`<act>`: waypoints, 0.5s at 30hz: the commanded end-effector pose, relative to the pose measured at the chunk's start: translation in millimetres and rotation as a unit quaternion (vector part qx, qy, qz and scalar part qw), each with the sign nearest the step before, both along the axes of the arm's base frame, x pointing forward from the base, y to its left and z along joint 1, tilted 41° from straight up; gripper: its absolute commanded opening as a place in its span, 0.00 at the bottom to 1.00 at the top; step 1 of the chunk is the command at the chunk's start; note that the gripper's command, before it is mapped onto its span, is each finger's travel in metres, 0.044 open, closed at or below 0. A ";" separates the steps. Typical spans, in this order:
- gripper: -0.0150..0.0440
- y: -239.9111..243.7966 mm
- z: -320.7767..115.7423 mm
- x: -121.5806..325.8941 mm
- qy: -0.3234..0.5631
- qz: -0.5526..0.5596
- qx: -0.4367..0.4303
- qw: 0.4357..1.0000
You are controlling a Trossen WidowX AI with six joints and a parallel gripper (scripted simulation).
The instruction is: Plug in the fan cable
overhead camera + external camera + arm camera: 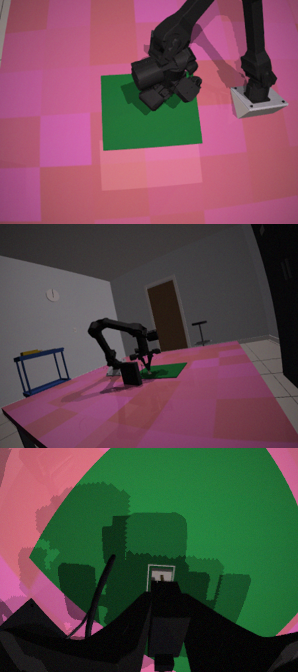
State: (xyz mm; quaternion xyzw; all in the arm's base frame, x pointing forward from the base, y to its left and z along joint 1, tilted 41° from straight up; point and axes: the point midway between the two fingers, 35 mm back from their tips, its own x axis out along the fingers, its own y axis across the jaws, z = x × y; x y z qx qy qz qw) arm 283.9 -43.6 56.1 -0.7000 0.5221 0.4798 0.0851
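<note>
The green board [132, 129] [177, 371] [225, 513] lies flat on the table. The small white fan header [161, 573] shows in the wrist view inside a pale outline, just beyond the plug's far end. My gripper [148, 370] [164, 599] is shut on the black plug [169, 634], low over the board. The plug's front end overlaps the near part of the header in that view. How deep it sits, and whether it touches the pins, I cannot tell. A black cable [100, 593] curves up left of the fingers. In the top view the arm hides plug and header.
A black block [132, 374] stands beside the board in the exterior view. The arm's pale base [261, 111] stands right of the board in the top view. The pink checked table [66, 139] [185, 413] surrounds the board. A blue shelf [43, 354] stands beyond the table.
</note>
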 end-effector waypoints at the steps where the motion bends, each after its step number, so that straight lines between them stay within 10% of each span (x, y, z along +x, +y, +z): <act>1: 0.25 -1.2 -1.0 -0.4 0.003 0.004 -0.003 1.000; 15: 0.25 -2.5 -2.5 -0.9 0.004 0.005 -0.003 1.000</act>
